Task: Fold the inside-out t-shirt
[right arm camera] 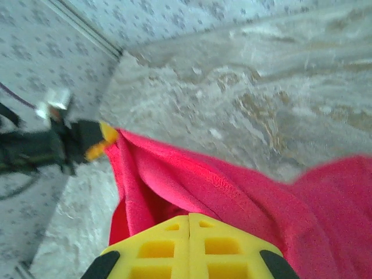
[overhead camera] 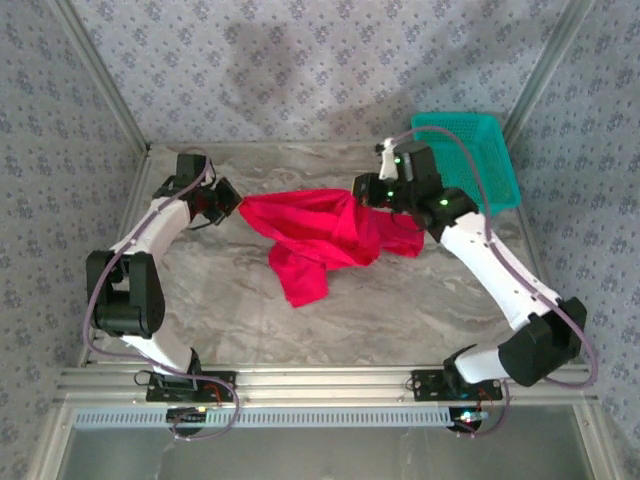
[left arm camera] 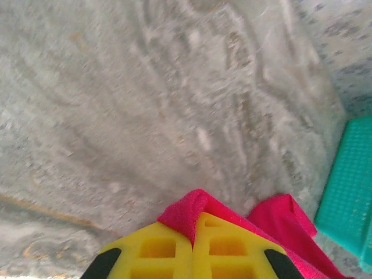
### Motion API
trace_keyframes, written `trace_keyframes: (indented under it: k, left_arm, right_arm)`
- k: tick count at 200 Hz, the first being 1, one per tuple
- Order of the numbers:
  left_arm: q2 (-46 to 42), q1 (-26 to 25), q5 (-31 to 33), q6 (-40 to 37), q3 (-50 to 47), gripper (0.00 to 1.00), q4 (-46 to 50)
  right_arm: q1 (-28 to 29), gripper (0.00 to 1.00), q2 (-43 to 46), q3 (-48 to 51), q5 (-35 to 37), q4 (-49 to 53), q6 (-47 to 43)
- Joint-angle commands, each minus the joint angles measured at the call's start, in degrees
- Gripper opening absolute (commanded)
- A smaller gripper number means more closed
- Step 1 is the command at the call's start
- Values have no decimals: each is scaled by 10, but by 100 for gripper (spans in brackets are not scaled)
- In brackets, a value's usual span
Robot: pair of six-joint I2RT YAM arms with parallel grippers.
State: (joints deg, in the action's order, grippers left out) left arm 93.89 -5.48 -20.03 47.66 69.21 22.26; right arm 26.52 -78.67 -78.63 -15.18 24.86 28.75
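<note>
Two pinches hold the inside-out t-shirt [overhead camera: 310, 235]: left gripper [overhead camera: 233, 204] at one edge, right gripper [overhead camera: 366, 196] at the opposite side.

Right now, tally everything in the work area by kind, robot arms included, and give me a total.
Red t-shirt: 1
Teal mesh basket: 1
Robot arms: 2 (left arm, right arm)
Total: 4
</note>
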Motion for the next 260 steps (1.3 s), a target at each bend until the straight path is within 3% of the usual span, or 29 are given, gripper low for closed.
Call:
trace_keyframes:
  k: [1,27,57,77,91,106,124,163,181,196,229,260]
  left_arm:
    - [-7,12,-6,-29,-27,0,-22]
    - [-27,14,-8,-25,-78,0,-44]
    - [-55,8,-18,-14,-128,0,-66]
    - [-76,-7,-17,-12,-143,0,-72]
    - [-86,-18,-16,-13,-143,0,-70]
    - [-92,-28,-15,-12,-141,0,-69]
    - [-97,-34,-13,-9,-138,0,-67]
    - [-103,-39,-4,-9,-137,0,-61]
    - [-106,-39,-1,-11,-138,0,-57]
    - [-109,-39,2,-14,-135,0,-52]
    - [-107,-14,3,-28,-108,0,-35]
    - [-98,53,-6,-39,-49,0,-1]
  right_arm:
    - [-24,0,22,-48,-72,-16,15]
    - [-30,0,31,-46,-68,-25,11]
    - [-29,0,25,38,-61,-49,16]
    - [-12,0,-3,74,-9,-25,7]
    - [19,15,-33,71,59,6,-14]
    - [57,44,-83,49,143,43,-45]
    - [82,67,-157,2,212,78,-59]
    - [97,73,-313,-133,260,135,-54]
    - [99,68,-373,-193,254,160,-54]
    - [99,57,-407,-235,249,185,-55]
    - [90,1,-409,-308,233,215,-79]
    - [70,0,-371,-427,224,251,-107]
